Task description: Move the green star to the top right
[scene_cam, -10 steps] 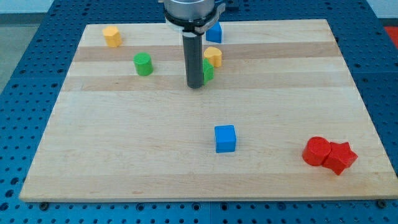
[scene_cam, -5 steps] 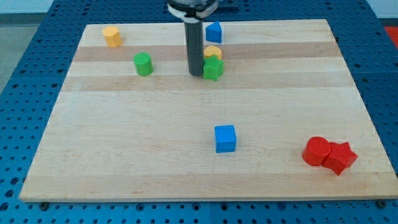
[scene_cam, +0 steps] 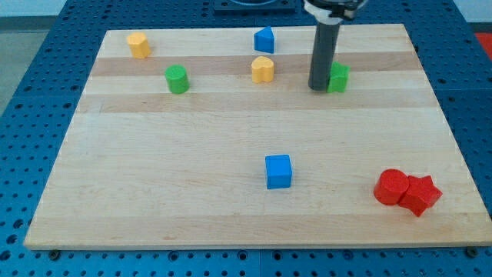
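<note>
While my tip [scene_cam: 320,87] is resting on the desk [scene_cam: 192,169] in the view's upper right area, it is pressing against the left side of the green star [scene_cam: 337,78], with the rod partly covering that block. There is no claw on this rig, only the straight rod, so nothing is standing apart, together or clamped. The green star is sitting right of centre near the view's top, short of the top right corner. It is too compact and too hidden for me to tell which way its points are facing, and I am seeing no long axis on it.

I am counting eight blocks. Two are green: the star and a green cylinder [scene_cam: 177,79] well to the left. Two are yellow: a yellow block [scene_cam: 138,45] near the top left corner and a yellow block [scene_cam: 263,69] just left of the rod. Two are blue: a blue block [scene_cam: 264,39] near the top edge and a blue cube [scene_cam: 278,171] lower down. Two are red, touching each other at the bottom right: a red cylinder [scene_cam: 391,186] and a red star [scene_cam: 420,194].
</note>
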